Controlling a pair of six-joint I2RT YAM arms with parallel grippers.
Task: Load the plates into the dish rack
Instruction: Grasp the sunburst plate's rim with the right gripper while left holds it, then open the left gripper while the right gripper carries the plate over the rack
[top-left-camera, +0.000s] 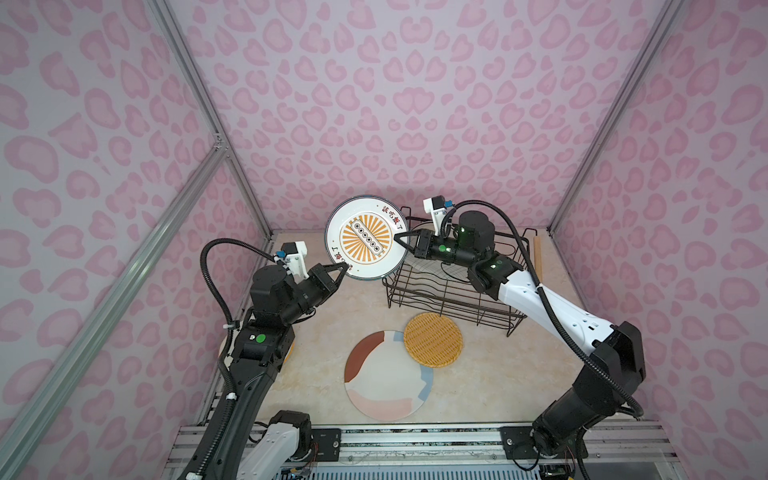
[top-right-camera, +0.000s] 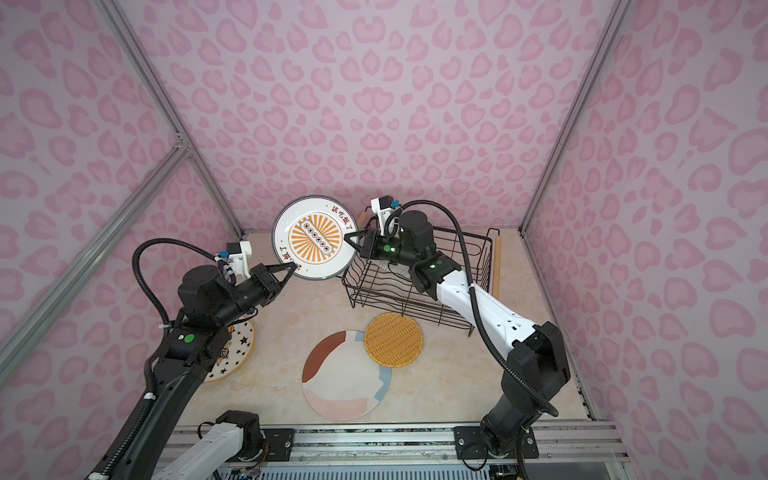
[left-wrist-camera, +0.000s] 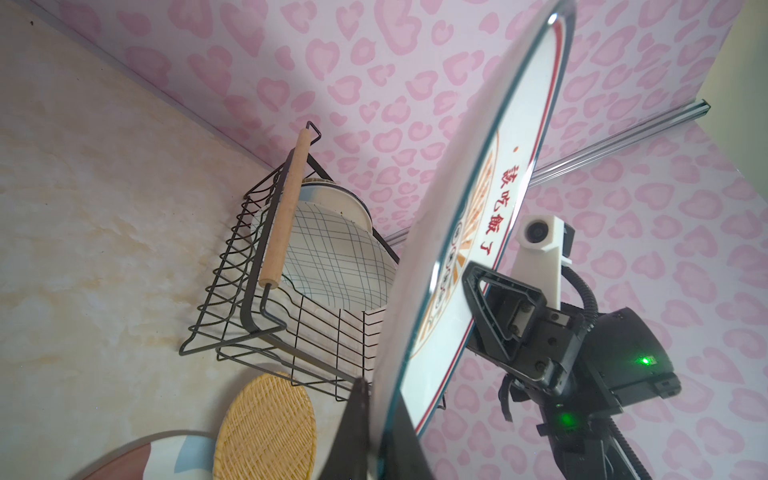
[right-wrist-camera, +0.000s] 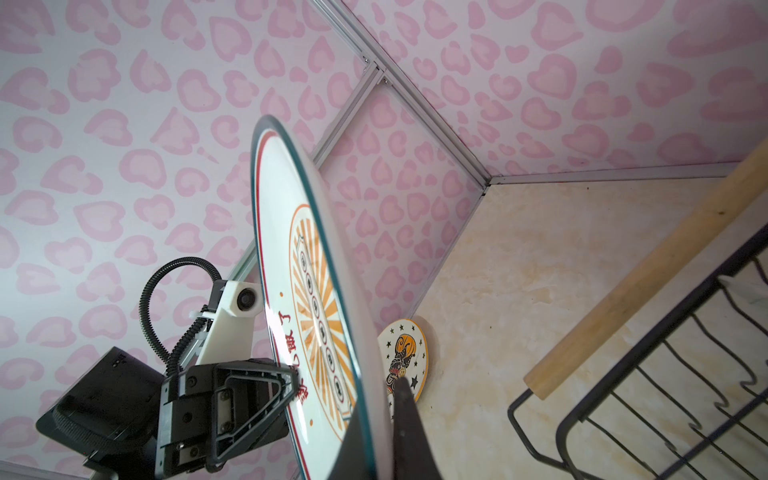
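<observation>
A white plate with an orange sunburst hangs tilted in the air, just left of the black wire dish rack. My left gripper is shut on its lower left rim. My right gripper is shut on the opposite rim, reaching over the rack. Each wrist view shows the plate edge-on between two dark fingers. Inside the rack stand a grid-line plate and a blue-cream plate.
On the table lie a yellow weave plate overlapping a pastel-patch plate, in front of the rack. A star plate lies partly under my left arm. The rack's wooden handles stick up at its ends.
</observation>
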